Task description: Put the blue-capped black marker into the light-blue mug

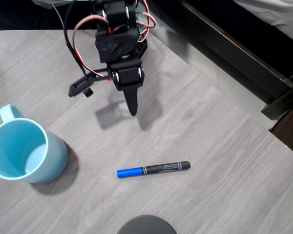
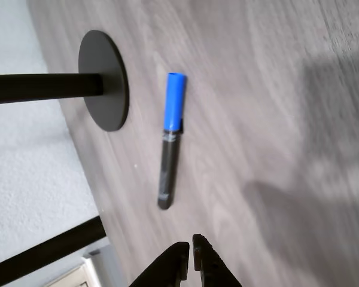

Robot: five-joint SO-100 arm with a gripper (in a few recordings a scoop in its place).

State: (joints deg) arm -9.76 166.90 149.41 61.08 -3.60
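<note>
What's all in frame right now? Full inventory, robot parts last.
mug: 1, light blue, upright at left edge of table in the overhead view, handle toward the top.
marker: 1, black barrel with blue cap, lying flat mid-table, right of the mug, apart from it.
round base: 1, black disc with a black post, on the table beside the marker's cap end in the wrist view.
table: 1, grey wood grain.
tool: 1, black, jaws together, above the table, short of the marker.

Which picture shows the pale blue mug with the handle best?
The overhead view shows the pale sky-blue cylindrical mug best: it stands upright at the left edge of the grey wood-grain table, and you can look inside it and see its loop handle. The wrist view looks toward the blue-capped black marker instead.
</note>
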